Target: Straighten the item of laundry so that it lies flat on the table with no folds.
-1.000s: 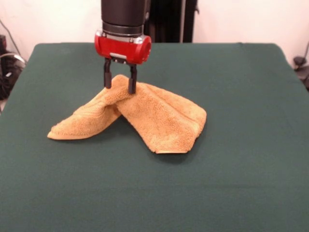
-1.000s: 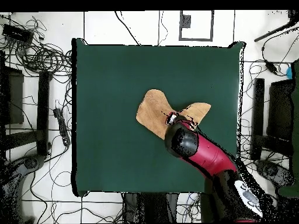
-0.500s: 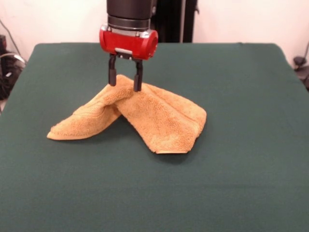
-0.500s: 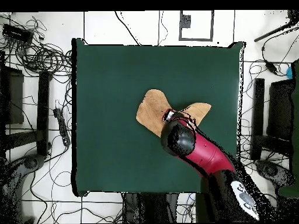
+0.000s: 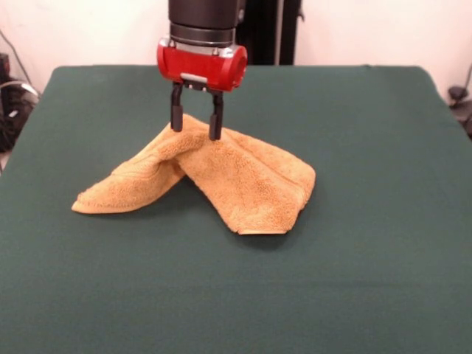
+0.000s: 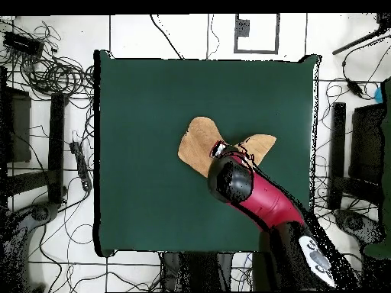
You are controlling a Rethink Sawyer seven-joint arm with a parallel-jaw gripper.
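The tool stood spread open astride the towel's raised ridge (two folded wings below it) on the counter.

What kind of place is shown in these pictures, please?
Probably a robotics lab: a red and black arm with its gripper over a towel, a green-covered table, and cables across a tiled floor.

Arm hiding part of towel

Overhead, the arm is covering the towel's middle fold and the gripper; in front, the frame is cutting the arm off.
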